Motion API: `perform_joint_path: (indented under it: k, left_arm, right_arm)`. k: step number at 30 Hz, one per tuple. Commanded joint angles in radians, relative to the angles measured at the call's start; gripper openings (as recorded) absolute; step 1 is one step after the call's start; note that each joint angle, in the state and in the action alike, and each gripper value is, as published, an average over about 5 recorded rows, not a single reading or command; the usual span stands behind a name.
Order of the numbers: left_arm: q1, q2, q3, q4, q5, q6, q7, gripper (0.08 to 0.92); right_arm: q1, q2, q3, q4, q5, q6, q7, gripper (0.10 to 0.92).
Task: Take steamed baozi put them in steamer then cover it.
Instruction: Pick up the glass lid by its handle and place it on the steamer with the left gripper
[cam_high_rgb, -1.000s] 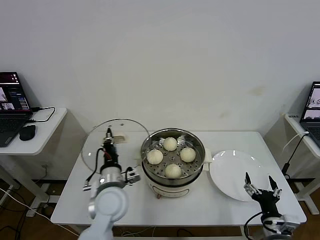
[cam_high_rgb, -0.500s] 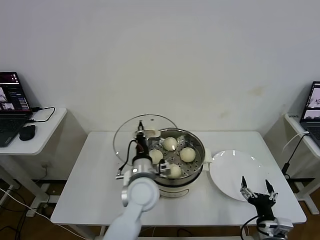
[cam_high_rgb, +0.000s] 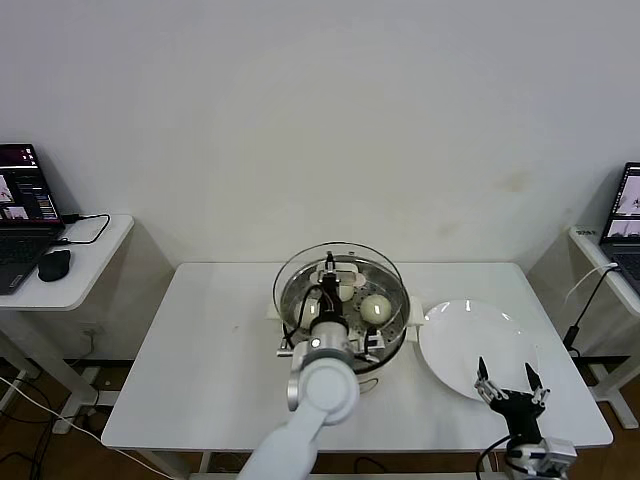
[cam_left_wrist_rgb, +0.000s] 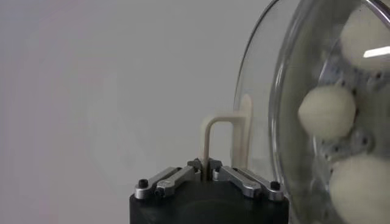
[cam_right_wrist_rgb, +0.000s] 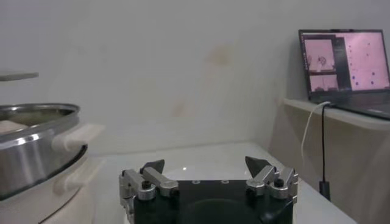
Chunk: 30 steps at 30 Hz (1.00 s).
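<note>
Covering step. Your left gripper (cam_high_rgb: 330, 268) is clamped on the handle of the cover (cam_high_rgb: 300, 262), held above the steamer (cam_high_rgb: 392, 322); baozi (cam_high_rgb: 375, 307) inside. Next: centre, lower, release. Right gripper (cam_high_rgb: 508, 380) idles spread, near the plate (cam_high_rgb: 455, 345) beside the steamer.

Place: a test lab, not a kitchen, as I see it.
Walls: bare white, nothing hung.
My desk (cam_high_rgb: 200, 340): plain white, on metal legs.
Side desks: left laptop (cam_high_rgb: 22, 200) with mouse (cam_high_rgb: 54, 265); right laptop (cam_high_rgb: 625, 225).
Floor: loose cables (cam_high_rgb: 25, 400) trailing.
</note>
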Motion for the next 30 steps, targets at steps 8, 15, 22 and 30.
perform_joint_path:
  k: [8, 15, 22, 30]
  left_arm:
    - [-0.017, -0.023, 0.023, 0.073, 0.011, 0.003, 0.028, 0.138]
    - [-0.010, -0.024, 0.022, 0.063, 0.017, 0.002, 0.038, 0.138]
    - [-0.004, -0.023, 0.012, 0.072, 0.013, 0.002, 0.029, 0.138]
    - [-0.010, -0.022, 0.018, 0.092, -0.001, 0.001, 0.002, 0.138]
  right_arm:
    - [0.006, 0.007, -0.007, -0.014, -0.018, 0.004, 0.001, 0.823]
    - [0.013, 0.006, -0.010, -0.023, -0.021, 0.007, -0.001, 0.823]
    - [0.017, 0.004, -0.010, -0.028, -0.022, 0.009, -0.003, 0.823]
    - [0.018, 0.007, -0.010, -0.029, -0.023, 0.012, -0.004, 0.823]
